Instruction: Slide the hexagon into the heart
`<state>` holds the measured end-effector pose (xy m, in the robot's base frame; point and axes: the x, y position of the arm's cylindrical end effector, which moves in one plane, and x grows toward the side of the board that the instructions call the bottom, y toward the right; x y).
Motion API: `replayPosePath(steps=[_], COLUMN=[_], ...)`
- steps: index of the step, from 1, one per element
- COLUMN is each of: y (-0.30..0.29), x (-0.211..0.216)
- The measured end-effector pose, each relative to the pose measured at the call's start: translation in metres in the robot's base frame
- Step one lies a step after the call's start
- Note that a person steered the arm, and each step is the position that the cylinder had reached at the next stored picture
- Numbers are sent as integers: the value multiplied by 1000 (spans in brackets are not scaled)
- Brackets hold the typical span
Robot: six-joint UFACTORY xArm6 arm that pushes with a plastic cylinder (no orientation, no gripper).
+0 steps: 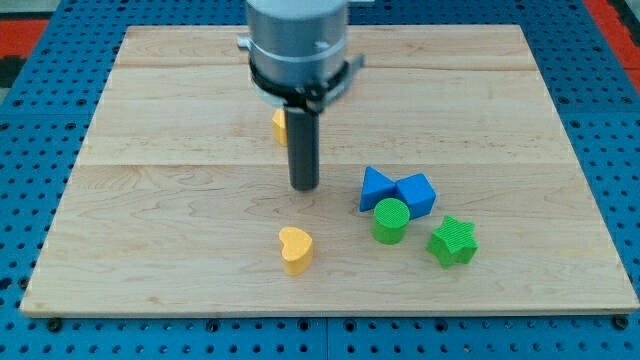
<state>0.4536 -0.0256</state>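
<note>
A yellow heart block (pixel 295 249) lies on the wooden board (pixel 150 150) below the middle. A yellow block (pixel 279 125), likely the hexagon, shows only partly behind the rod at the view's upper middle. My tip (pixel 304 186) rests on the board just below and right of that yellow block, and above the heart with a gap between them. The rod hides most of the hexagon.
A blue triangle and a blue cube, touching each other, lie right of my tip. A green cylinder (pixel 390 220) touches them from below. A green star (pixel 452 241) sits further right. Blue pegboard (pixel 40 150) surrounds the board.
</note>
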Motion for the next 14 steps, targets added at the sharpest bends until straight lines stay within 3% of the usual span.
replayPosePath(steps=[1, 2, 3, 5, 7, 8, 9, 10, 11, 12, 14], y=[43, 25, -47, -88, -29, -38, -82, -110, -75, -102, -63], x=[-39, -77, -81, -76, 23, -21, -52, -2, 39, 25, -24])
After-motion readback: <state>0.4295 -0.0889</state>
